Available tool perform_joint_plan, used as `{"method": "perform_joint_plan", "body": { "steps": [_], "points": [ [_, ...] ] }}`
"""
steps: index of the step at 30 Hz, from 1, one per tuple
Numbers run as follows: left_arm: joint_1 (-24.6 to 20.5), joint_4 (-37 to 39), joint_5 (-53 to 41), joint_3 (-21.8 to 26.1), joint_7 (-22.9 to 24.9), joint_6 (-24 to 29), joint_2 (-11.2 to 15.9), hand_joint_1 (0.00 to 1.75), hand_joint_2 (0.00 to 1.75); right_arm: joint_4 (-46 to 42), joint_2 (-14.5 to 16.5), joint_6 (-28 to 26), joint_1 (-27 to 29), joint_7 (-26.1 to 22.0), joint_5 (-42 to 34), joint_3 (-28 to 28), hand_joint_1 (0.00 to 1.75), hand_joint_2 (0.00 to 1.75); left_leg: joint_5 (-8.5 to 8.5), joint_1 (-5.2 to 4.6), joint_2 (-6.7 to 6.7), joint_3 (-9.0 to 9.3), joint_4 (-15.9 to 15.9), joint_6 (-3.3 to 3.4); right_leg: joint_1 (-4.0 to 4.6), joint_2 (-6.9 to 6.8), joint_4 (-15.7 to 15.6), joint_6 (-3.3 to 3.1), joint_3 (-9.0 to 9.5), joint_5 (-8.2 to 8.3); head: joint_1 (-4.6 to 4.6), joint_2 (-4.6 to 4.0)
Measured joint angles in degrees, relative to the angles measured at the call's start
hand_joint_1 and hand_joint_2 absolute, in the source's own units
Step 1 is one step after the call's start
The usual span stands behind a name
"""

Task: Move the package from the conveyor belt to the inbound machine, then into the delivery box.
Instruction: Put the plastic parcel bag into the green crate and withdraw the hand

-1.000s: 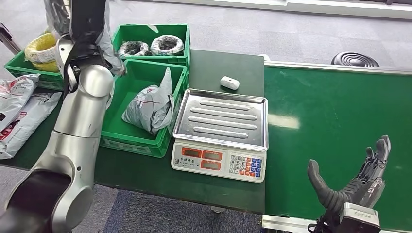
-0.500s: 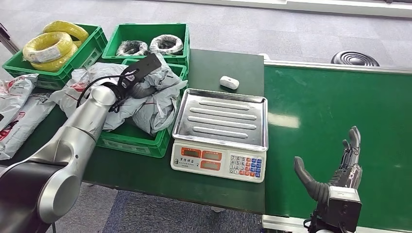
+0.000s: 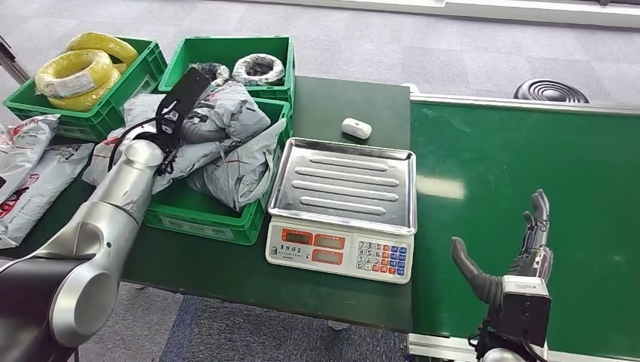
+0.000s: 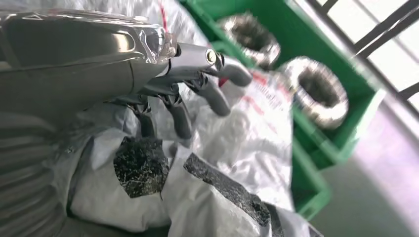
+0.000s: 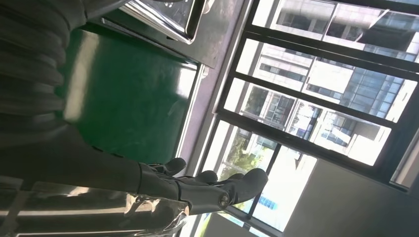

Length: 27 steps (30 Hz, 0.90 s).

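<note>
Grey package (image 3: 226, 113) in green crate below left robot hand (image 3: 198, 124); right robot hand (image 3: 521, 260) spread, empty.

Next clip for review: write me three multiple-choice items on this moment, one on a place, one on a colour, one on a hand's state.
1. Where is the grey package?
A. on the scale tray
B. in the green crate
C. on the belt

2. What colour are the coils in the far left crate?
A. yellow
B. red
C. blue

3. The right hand is:
A. holding a package
B. open, holding nothing
C. pressing scale keys

Key: 1 B, the left hand has released it into the crate; 2 A, the coils are yellow; 3 B, its fingers are spread over the conveyor belt.
</note>
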Motion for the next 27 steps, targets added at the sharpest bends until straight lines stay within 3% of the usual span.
{"method": "perform_joint_plan", "body": {
  "steps": [3, 6, 11, 16, 22, 27],
  "points": [
    [2.37, -5.14, 5.45, 2.57, -5.46, 1.74, 0.11, 0.0, 1.75, 0.12, 0.66, 0.07, 0.47, 0.13, 0.67, -0.27, 0.0, 1.75, -0.01, 0.0, 0.0, 0.0, 0.0, 0.0, 0.0, 0.01, 0.0, 0.0, -0.01, 0.0, -0.01, 0.0],
    [8.11, -15.14, 11.6, 3.53, -9.36, 2.99, 0.13, 0.0, 1.75, 0.0, 1.56, 1.03, 1.33, 0.32, 0.52, -1.31, 0.0, 1.75, -0.03, -0.01, 0.01, 0.0, -0.01, 0.0, -0.01, 0.01, 0.0, 0.0, -0.01, -0.02, -0.01, 0.0],
    [24.63, -35.47, 22.07, 1.83, -15.44, 4.85, 0.56, 0.0, 1.75, -1.44, 2.66, 3.09, 3.41, 0.58, -0.63, -4.27, 0.0, 1.75, -0.09, -0.02, 0.04, 0.0, -0.03, -0.03, -0.02, 0.03, -0.01, 0.01, -0.03, -0.1, 0.0, 0.0],
    [39.87, -50.61, 26.18, -1.33, -17.78, 4.09, 1.33, 0.0, 1.75, -2.85, 3.8, 4.12, 5.55, 0.79, -1.1, -7.21, 0.0, 1.75, -0.18, -0.03, 0.03, -0.02, -0.03, -0.01, -0.04, 0.03, -0.04, 0.02, -0.05, -0.15, 0.0, 0.0],
    [53.68, -60.21, 26.96, -3.41, -19.87, 6.86, 1.44, 0.0, 1.75, -3.14, 5.46, 6.17, 7.64, 0.68, -2.08, -9.82, 0.0, 1.75, -0.2, -0.03, 0.04, -0.02, -0.04, -0.02, -0.03, 0.03, -0.05, 0.02, -0.05, -0.16, -0.01, 0.0],
    [64.01, -67.64, 33.57, -2.83, -25.32, 12.97, -0.5, 0.0, 1.75, -3.1, 6.18, 9.51, 8.72, -0.32, -1.69, -9.81, 0.0, 1.75, -0.22, -0.02, 0.16, 0.01, -0.05, -0.02, -0.02, 0.13, -0.05, 0.01, -0.05, -0.19, 0.01, 0.0]
  ]
}}
